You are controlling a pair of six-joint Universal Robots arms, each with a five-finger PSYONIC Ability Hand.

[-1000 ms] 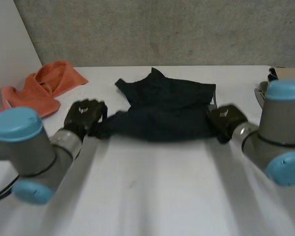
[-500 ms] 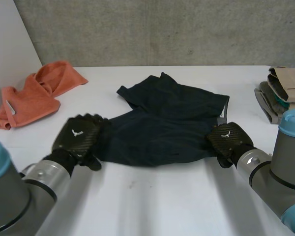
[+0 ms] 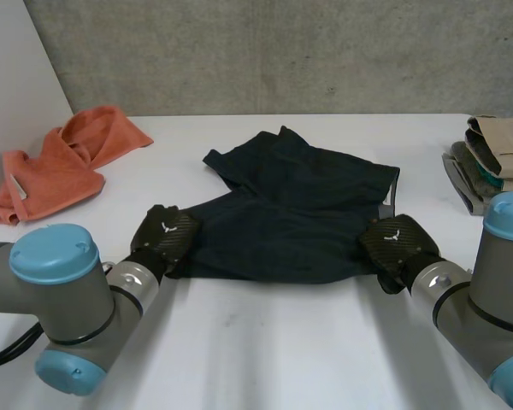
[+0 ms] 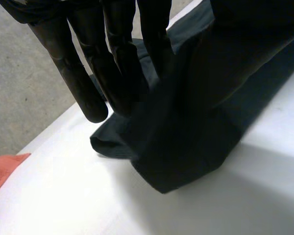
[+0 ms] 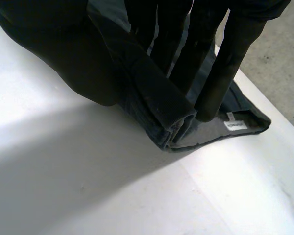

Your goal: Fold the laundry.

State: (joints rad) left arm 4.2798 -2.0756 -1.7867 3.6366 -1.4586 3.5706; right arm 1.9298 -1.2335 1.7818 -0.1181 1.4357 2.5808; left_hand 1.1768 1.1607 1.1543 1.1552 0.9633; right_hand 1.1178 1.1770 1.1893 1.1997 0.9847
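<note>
Two corners of the dark shorts (image 3: 299,205) pinched on the white worktop (image 3: 265,342), left hand (image 3: 164,237) at 8 o'clock, right hand (image 3: 398,243) at 4 o'clock, straight fingers (image 4: 90,93) against thumb.

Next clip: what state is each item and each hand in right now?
dark garment: not folded yet, loosely spread on the table, near edge held up.
left hand: pinching the garment's near left corner.
right hand: pinching its near right corner.
orange cloth: crumpled, unfolded.
clothes stack: folded, piled at the table edge.

White table (image 3: 265,342); grey concrete wall (image 3: 325,51) behind; white panel (image 3: 8,85) left.
</note>
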